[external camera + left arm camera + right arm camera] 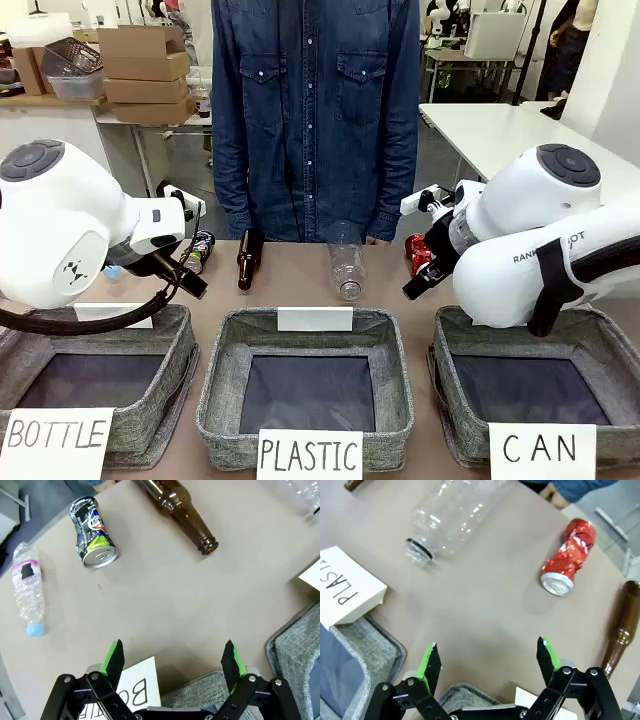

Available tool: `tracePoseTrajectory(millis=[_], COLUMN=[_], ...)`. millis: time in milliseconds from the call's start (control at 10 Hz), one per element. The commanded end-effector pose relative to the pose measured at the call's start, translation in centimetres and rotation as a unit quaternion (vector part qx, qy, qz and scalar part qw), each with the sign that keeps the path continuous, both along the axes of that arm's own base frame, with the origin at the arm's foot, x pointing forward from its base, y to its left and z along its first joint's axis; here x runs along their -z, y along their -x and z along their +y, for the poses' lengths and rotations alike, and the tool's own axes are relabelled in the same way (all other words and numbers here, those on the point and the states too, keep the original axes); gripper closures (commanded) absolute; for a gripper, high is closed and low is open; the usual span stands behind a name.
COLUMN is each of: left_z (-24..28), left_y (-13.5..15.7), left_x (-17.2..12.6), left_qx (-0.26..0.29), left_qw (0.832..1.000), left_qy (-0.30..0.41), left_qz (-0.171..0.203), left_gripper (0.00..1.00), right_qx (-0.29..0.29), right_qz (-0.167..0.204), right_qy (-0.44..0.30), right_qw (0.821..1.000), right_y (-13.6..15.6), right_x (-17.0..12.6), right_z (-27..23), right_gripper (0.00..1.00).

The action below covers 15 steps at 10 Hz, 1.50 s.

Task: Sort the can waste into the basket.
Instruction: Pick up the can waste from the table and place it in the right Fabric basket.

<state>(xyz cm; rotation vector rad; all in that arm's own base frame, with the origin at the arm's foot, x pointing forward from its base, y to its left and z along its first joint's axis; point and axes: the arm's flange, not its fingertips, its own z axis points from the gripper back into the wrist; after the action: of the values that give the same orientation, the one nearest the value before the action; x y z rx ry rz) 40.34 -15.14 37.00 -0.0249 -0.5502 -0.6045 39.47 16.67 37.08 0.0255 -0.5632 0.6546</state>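
The red can (567,555) lies on its side on the bench (485,600), ahead of the right gripper (487,649) and off to the right in the right wrist view. It is well apart from the jaws, which stand wide with nothing between them. Its long axis runs slantwise, silvery end toward the camera, so it is not square to the gap. By my reading the wrist needs a shift toward the can and some roll before closing across the crumpled body. The dark can (93,532) also lies on its side, ahead and to the left of the left gripper (174,647), whose jaws are likewise wide and empty. The CAN basket (445,385) sits under the right arm at the robot's right end of the row, so the right arm looks better placed for the red can. The dark can would have to cross the bench.
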Motion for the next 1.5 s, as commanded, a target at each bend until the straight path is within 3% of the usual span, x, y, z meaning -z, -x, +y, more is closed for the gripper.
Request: tracePoseTrajectory(millis=[0,1100,1200,1400], left_z=[0.0,0.0,0.3,4.0], left_y=[0.0,0.0,0.8,5.6], left_x=[0.0,0.0,-2.1,-10.7], left_qx=[0.0,0.0,-0.001,0.02], left_qw=[1.0,1.0,0.999,0.997], left_qy=[0.0,0.0,0.016,0.028], left_qz=[0.0,0.0,-0.028,-0.068], left_gripper=[0.0,0.0,0.0,0.0], right_qx=[0.0,0.0,-0.022,-0.03], right_qz=[0.0,0.0,0.002,0.014], right_qy=[0.0,0.0,-0.023,-0.047], right_qw=[1.0,1.0,0.999,0.998], right_y=[0.0,0.0,0.7,4.7], right_x=[0.0,0.0,-1.6,-8.4], right_z=[0.0,0.0,-0.5,-2.9], right_gripper=[0.0,0.0,0.0,0.0])
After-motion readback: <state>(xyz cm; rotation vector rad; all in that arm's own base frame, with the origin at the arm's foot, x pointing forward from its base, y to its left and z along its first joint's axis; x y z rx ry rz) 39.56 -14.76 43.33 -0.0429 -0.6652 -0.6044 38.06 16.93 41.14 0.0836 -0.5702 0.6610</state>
